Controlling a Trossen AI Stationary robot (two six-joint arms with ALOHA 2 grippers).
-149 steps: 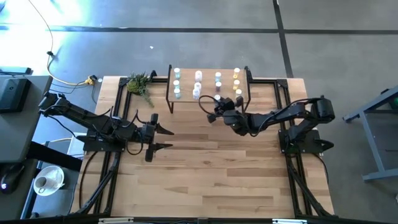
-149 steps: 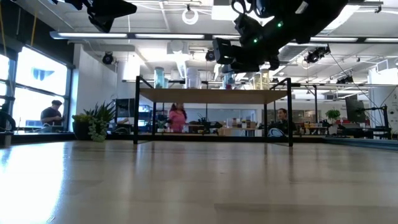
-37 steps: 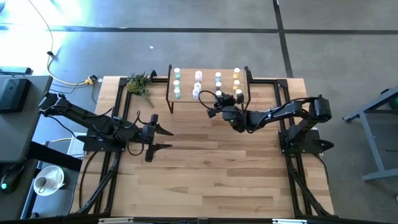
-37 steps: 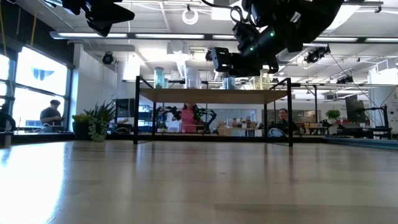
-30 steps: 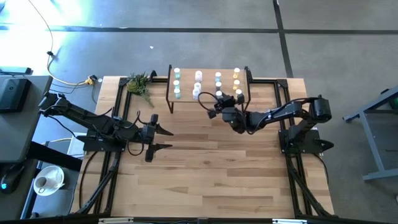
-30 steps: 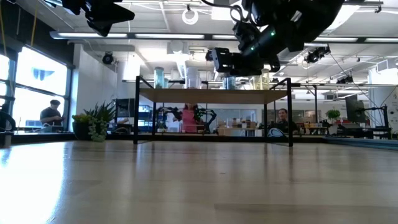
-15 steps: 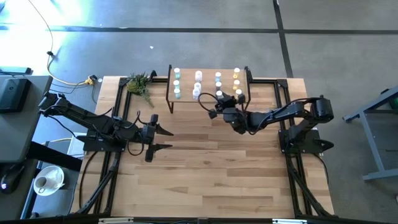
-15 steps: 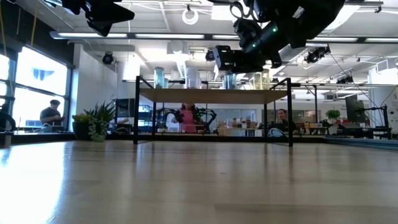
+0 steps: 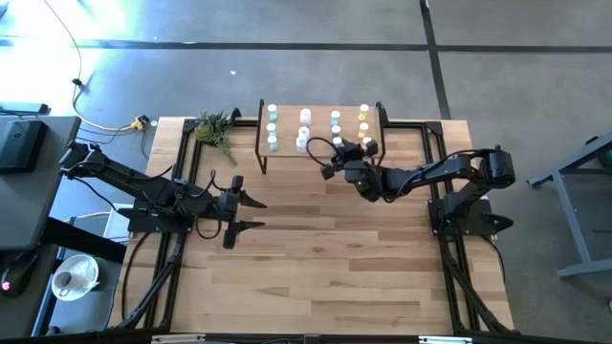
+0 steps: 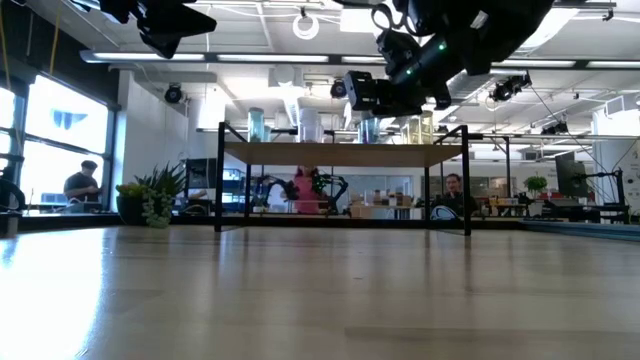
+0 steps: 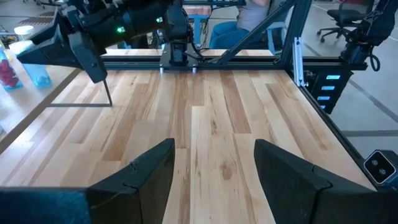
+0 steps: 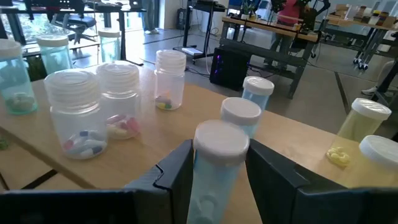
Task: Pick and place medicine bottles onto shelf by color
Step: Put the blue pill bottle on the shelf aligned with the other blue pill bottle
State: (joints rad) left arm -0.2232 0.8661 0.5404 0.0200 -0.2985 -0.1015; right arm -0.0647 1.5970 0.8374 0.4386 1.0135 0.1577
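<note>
Right wrist view shows the right claw [image 12: 214, 171] clenched on a light blue bottle [image 12: 214, 163], held over the shelf [image 12: 292, 140] just in front of two other blue bottles [image 12: 249, 102]. This looks like the placing step: next, lower it upright beside its colour mates, then let go. Over the table [image 9: 316, 258], the left claw [image 9: 251, 212] waits, fingers spread, holding nothing.

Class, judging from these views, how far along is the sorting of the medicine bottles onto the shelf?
Done: nearly all the medicine bottles stand on the shelf in rows by color.
In hand: the right gripper is shut on a light blue bottle over the shelf, in front of two other blue ones.
Left: setting this bottle down. No bottles show on the tabletop. The left gripper waits open over the table.
</note>
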